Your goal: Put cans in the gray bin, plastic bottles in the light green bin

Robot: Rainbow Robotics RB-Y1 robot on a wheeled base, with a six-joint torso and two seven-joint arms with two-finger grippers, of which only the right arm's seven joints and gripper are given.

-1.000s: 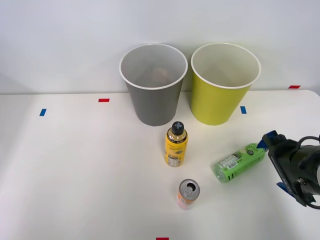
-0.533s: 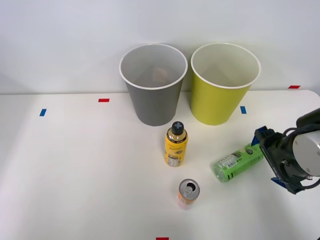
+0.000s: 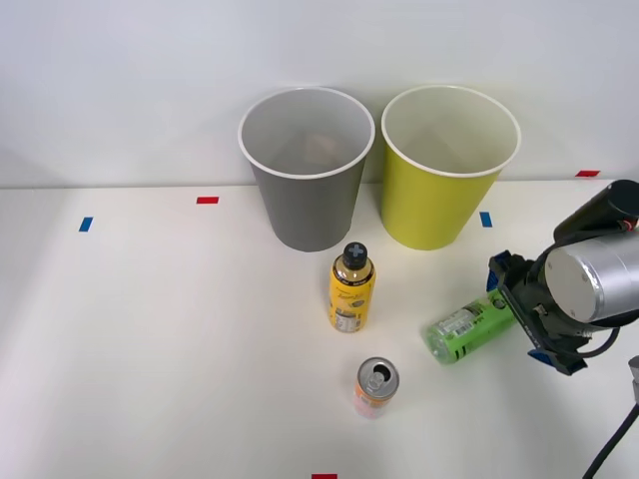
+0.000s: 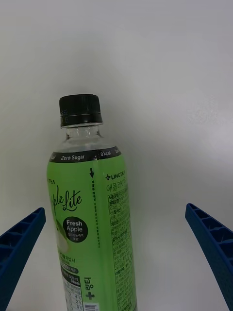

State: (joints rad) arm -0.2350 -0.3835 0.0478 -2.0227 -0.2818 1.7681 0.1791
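Front view: right gripper (image 3: 519, 311) spread over lying plastic bottle (image 3: 467, 326)

This looks like a robot test setup in a lab, not a home or kitchen. A plain white tabletop (image 3: 150, 339) stands against a bare white wall (image 3: 120, 80). Small red tape marks (image 3: 207, 200) and blue tape marks (image 3: 86, 224) sit on the surface at intervals, like position markers. Two bins, gray (image 3: 307, 170) and light green (image 3: 447, 170), stand side by side at the back, with a few drink containers laid out before them.
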